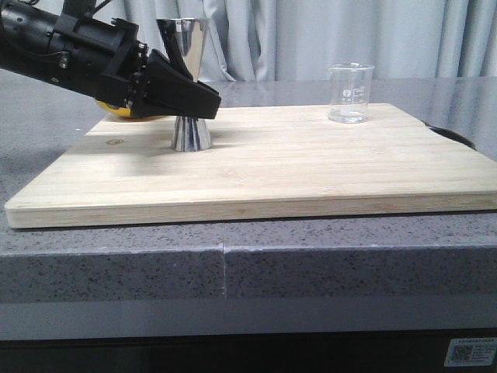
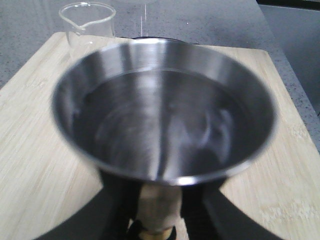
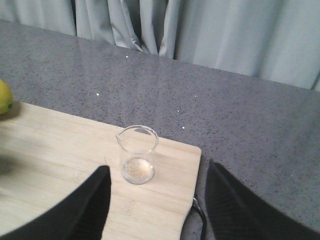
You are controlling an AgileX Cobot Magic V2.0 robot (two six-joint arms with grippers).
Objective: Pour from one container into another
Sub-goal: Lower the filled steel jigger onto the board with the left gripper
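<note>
The steel jigger (image 1: pixel 191 134) stands upright on the left part of the wooden board (image 1: pixel 311 171). My left gripper (image 1: pixel 190 99) is shut on its narrow waist, coming in from the left. In the left wrist view the jigger's wide cup (image 2: pixel 165 115) fills the picture, with a black finger on each side of the waist at my left gripper (image 2: pixel 159 202). The clear glass beaker (image 1: pixel 350 93) stands alone at the board's far right corner, and looks empty (image 3: pixel 136 155). My right gripper (image 3: pixel 156 170) is open, short of the beaker and not touching it.
A yellow lemon (image 1: pixel 116 113) lies behind the left arm at the board's far left (image 3: pixel 4 97). A dark metal handle (image 1: pixel 454 137) sticks out past the board's right edge. Grey stone counter and curtains surround the board.
</note>
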